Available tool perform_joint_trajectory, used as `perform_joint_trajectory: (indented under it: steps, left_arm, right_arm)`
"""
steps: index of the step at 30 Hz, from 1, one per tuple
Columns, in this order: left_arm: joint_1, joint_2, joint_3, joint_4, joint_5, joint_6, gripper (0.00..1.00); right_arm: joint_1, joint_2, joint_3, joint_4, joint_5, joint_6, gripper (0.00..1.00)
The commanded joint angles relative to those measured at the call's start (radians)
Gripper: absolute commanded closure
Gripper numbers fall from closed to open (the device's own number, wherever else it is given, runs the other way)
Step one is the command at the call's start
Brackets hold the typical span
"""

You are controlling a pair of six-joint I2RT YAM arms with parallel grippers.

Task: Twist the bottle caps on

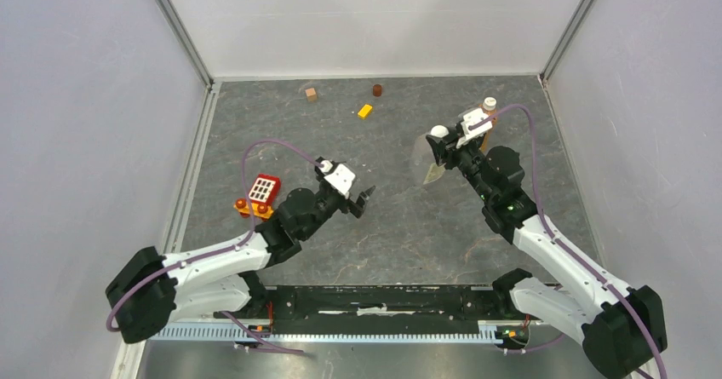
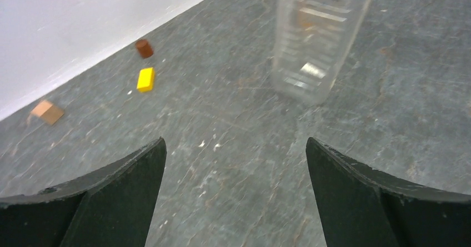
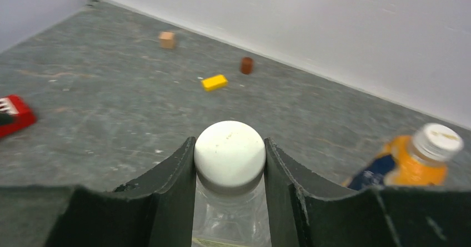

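Looking through the right wrist camera, you see your right pincer (image 3: 229,152) closed on a white cap (image 3: 229,154), one dark finger pressed against each side of it. That cap sits on top of the clear bottle (image 3: 230,219), whose neck and shoulder show just beneath it between the fingers. You cannot tell from these views how far the cap is threaded on.

From above, the clear bottle (image 1: 426,162) stands on the desk (image 1: 409,226) in the right half, towards the far side, with the right pincer (image 1: 438,140) over its top. Just beside it, on the far right, is the orange bottle (image 3: 414,169) with its dark blue label, and a second white cap (image 3: 439,139) rests on its neck.

Your left pincer (image 2: 236,164) is spread wide and holds nothing; bare desk shows between its two fingers. It hangs near the middle of the desk, well apart from the clear bottle, which it faces.

Along the far side lie a tan cube (image 1: 312,94), a brown cylinder (image 1: 377,89) and a yellow block (image 1: 365,111), each apart from the others. A red toy (image 1: 263,190) with white squares sits at the left, close by your left arm.
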Motion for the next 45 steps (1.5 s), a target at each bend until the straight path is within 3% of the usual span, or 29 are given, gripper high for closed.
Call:
perform_joint_trajectory:
  steps: [1,8,14,22,32,34,45]
  left_arm:
    - [0.059,-0.110,-0.016,-0.183,-0.033,-0.069,0.00]
    - [0.184,-0.248,-0.041,-0.368,0.015,-0.085,0.00]
    - [0.214,-0.319,-0.041,-0.451,0.010,-0.066,0.00]
    - [0.215,-0.369,-0.037,-0.511,-0.003,-0.053,0.00]
    - [0.215,-0.413,-0.018,-0.574,-0.014,-0.023,0.00]
    - [0.214,-0.430,-0.010,-0.594,-0.026,-0.018,0.00]
    - [0.215,-0.647,0.055,-0.692,-0.163,0.108,0.00]
  right_arm:
    - [-0.037,-0.014,-0.021,0.026,0.172,-0.068,1.00]
    - [-0.101,0.021,-0.062,0.068,0.238,-0.052,0.97]
    - [-0.150,0.057,-0.083,0.106,0.231,-0.022,0.90]
    - [-0.177,0.057,-0.095,0.078,0.210,0.031,0.52]
    - [-0.180,0.051,-0.037,0.008,0.204,0.015,0.19]
    - [-0.180,0.037,-0.024,-0.010,0.204,0.005,0.02]
    - [-0.180,-0.202,0.022,-0.185,0.354,-0.045,0.02]
